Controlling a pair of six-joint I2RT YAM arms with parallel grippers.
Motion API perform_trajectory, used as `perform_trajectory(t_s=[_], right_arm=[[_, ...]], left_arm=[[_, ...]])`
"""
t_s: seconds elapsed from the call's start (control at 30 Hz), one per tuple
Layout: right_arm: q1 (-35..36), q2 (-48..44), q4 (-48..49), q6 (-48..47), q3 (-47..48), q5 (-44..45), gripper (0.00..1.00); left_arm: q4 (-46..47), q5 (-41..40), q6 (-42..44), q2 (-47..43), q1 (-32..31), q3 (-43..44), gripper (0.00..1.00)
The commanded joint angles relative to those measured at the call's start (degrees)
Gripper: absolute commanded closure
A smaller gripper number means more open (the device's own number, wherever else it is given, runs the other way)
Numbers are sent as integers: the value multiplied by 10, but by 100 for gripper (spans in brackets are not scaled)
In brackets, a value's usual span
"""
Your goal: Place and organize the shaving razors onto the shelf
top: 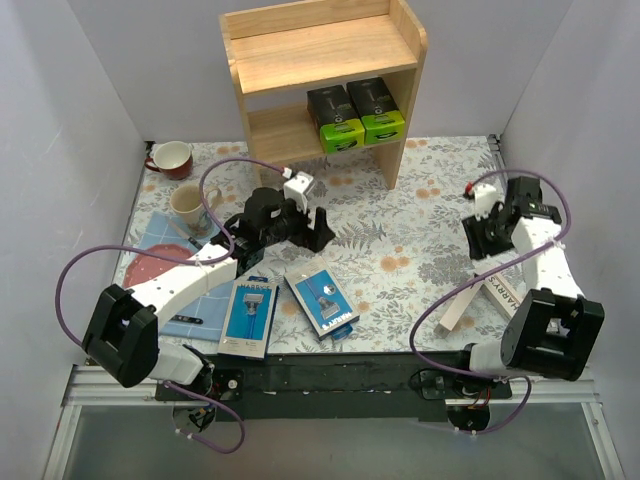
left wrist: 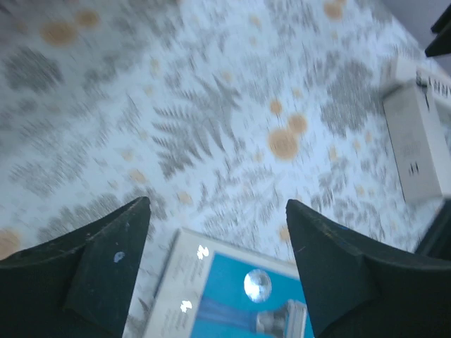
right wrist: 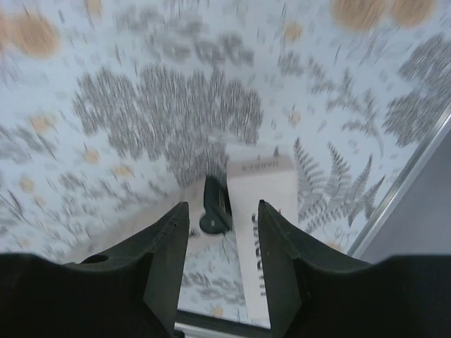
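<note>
Evidently the job is sitting partway through: two black boxes (top: pixel 356 116) with lime-green ends are standing side by side on the lower tier of the shelf (top: pixel 320 50), while the other four packs are lying on the tabletop (top: pixel 410 225). The left end effector (left wrist: pixel 217 204) is hanging wide open and empty just above a blue pack (left wrist: pixel 232 299), and a second blue pack (top: pixel 248 315) is lying alongside. The right end effector (right wrist: pixel 223 205) is standing roughly half open, gripping nothing, over a slim white box (right wrist: pixel 262 204), with a second white box (top: pixel 463 308) beside it.

A fresh pick is probably starting. It is calling for lowering around a pack's narrow edges, closing, then carrying it to the shelf.

"HARRY'S" is showing along the slim white box; the blue packs' print is too small to read.
</note>
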Motion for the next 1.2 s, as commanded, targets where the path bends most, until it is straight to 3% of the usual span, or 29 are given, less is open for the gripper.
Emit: perform_trajectory(t_s=[0.0,0.07,0.23,0.57,0.87,1.0,1.17], right_arm=[[-66,-80,-64,-218,-74,13,47],[-102,-89,-93,-260,-84,13,47],[-152,-71,-163,-266,-69,-29,48],[-143,-55,-192,-306,-90,-78,58],[6,39,-160,-215,-76,-95,65],[83,100,-137,-161,-20,-123,66],[130,150,-136,-135,67,-135,67]], left_arm=[[-41,143,18,-7,-1,-35,20],[-40,141,23,-9,-1,-40,18],[-33,131,10,-5,-1,-49,18],[-30,112,-3,12,-1,-38,19],[-32,105,0,35,0,-20,19],[-33,97,7,36,-1,-20,19],[-37,92,16,32,-1,-21,19]])
